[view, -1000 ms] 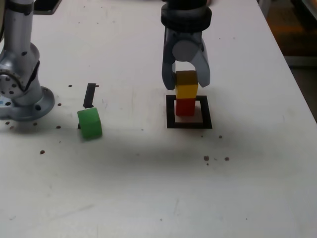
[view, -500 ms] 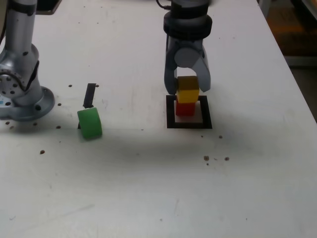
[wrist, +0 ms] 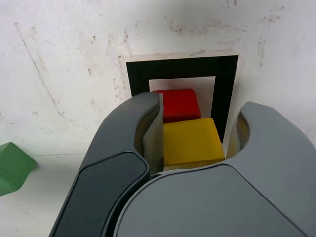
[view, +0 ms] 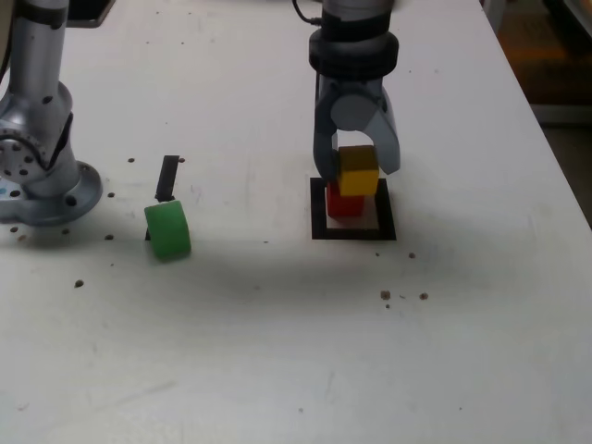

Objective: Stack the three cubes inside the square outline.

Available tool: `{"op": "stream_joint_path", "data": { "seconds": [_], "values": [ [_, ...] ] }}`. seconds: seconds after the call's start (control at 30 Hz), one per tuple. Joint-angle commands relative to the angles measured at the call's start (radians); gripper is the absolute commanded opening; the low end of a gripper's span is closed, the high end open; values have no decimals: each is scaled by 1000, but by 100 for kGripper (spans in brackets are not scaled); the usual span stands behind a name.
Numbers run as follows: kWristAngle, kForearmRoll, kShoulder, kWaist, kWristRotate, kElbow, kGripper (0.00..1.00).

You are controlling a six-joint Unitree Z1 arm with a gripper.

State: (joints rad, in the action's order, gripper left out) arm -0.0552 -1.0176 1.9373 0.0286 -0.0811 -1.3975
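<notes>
A pale, speckled tabletop (view: 231, 324) lies under your gripper (view: 361, 174), which is clamped on the yellow cube (wrist: 191, 140). The cube looks light and rigid, perhaps a little slick, so keep hold of its opposite side faces, squarely. Near your fingers, the red cube (wrist: 180, 105) sits inside the square outline (wrist: 226, 79); well apart from them lies the green cube (view: 168, 229).

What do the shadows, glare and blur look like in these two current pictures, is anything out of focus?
Exterior view: soft, slightly hazy picture, a broad dim shadow band on the white tabletop below the green cube, no harsh glare; wrist view: the square black tape outline reads crisply, faces of the red cube differ in brightness.
</notes>
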Motion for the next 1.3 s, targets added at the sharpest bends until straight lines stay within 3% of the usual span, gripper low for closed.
{"op": "stream_joint_path", "data": {
  "seconds": [0.0, 0.57, 0.93, 1.27],
  "values": [
    [1, -1, -2, 6, -1, 9, 25],
    [-4, -46, -65, 17, -18, 20, 27],
    [-40, -41, -69, 17, -46, 42, 54],
    [-29, -29, -66, 17, -55, 48, 63]
  ]
}}
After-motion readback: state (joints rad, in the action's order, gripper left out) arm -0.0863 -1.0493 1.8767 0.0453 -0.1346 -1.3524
